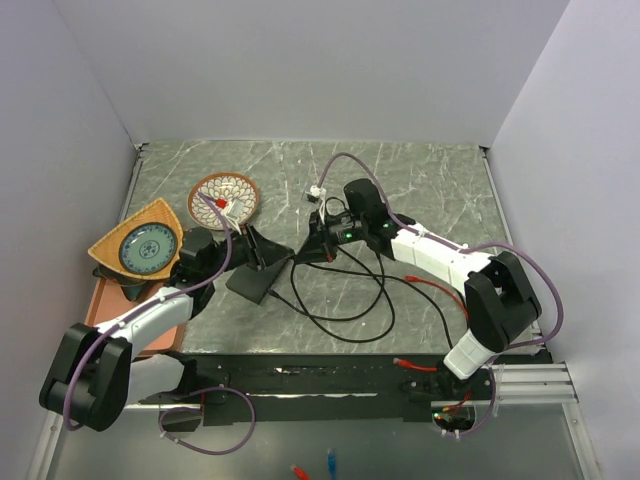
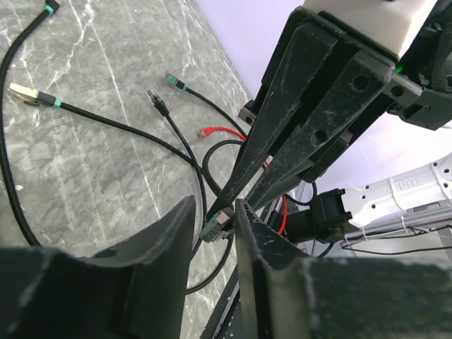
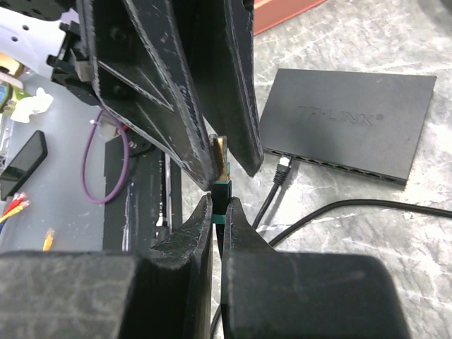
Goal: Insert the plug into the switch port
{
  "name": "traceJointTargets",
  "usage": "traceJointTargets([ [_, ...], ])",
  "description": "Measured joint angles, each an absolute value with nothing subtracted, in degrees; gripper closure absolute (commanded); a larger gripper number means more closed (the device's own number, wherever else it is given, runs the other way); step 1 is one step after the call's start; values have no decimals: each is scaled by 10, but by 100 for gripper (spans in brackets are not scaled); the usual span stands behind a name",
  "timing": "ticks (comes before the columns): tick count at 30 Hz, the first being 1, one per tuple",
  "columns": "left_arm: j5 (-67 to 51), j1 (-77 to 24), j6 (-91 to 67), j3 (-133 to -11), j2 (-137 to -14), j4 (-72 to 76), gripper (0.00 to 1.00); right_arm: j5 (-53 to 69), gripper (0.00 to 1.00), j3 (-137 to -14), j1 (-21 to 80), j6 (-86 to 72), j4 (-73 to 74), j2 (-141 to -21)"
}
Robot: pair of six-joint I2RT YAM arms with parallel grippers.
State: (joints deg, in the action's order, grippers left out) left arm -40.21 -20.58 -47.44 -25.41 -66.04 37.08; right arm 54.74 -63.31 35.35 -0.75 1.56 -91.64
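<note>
L gripper (image 2: 215, 212) closing on clear tip of plug (image 3: 222, 168). Below and beside it on marble table (image 1: 420, 190) lies switch (image 3: 346, 120): flat matte-black box, faint TP-LINK on top, port row along one long edge, another black cable (image 3: 272, 194) ending at that edge. R gripper (image 3: 217, 210) pinches same plug's green boot, mid-air.

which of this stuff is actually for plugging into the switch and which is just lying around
For the job:
- plug, pinched by the right gripper
- left gripper, its fingers either side of the same plug
- switch

Lying about:
- round patterned dish
- triangular plate
- spare cables
- red-tipped cable
</note>
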Motion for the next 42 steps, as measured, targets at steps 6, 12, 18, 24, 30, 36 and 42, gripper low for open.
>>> traceJointTargets([
  [6, -403, -214, -476, -254, -663, 375, 99, 552, 100, -629, 352, -11, 12, -915],
  [12, -384, -218, -477, -261, -660, 360, 99, 531, 61, -628, 352, -14, 21, -908],
  [18, -321, -221, -489, -288, -653, 274, 99, 394, 29, -626, 358, -20, 49, -844],
  [24, -281, -221, -523, -333, -681, 208, 99, 237, 7, -626, 392, -13, 58, -814],
  [30, -274, -221, -555, -336, -709, 184, 99, 101, 7, -626, 470, 23, 66, -819],
  [36, -271, -221, -566, -336, -710, 180, 99, 29, 23, -626, 512, 53, 66, -849],
  [42, -271, -221, -567, -336, -710, 180, 99, -1, 37, -626, 520, 68, 63, -858],
])
